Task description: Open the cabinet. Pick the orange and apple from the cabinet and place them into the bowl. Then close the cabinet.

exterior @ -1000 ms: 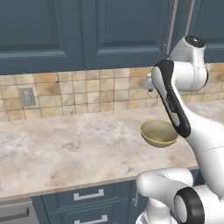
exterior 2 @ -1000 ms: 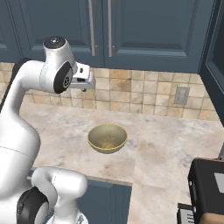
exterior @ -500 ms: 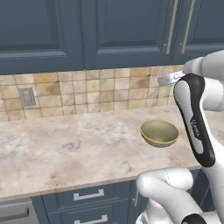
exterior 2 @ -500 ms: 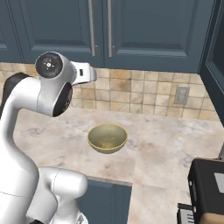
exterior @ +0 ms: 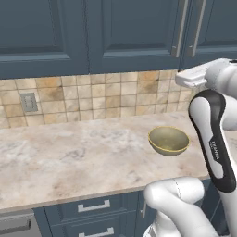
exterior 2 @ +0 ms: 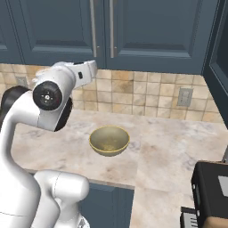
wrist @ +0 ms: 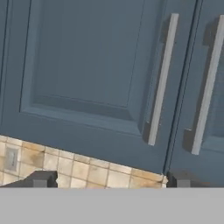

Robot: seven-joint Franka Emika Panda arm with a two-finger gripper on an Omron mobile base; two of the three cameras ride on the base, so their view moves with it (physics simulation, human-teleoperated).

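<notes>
We've got the cabinet point(wrist: 96, 74) doors both shut, w/ the two silver bar handles point(wrist: 162, 78) side by side near the middle seam. Our gripper point(wrist: 109, 180) faces them from a bit back, fingers point(wrist: 41, 179) spread wide, nothing between them. Bowl point(exterior 2: 109, 140) sits on the marble counter point(exterior: 69, 159), below the cabinet.

Kitchen: cabinet point(exterior: 129, 32), tiled backsplash point(exterior: 92, 95), marble counter point(exterior: 69, 157).
</notes>
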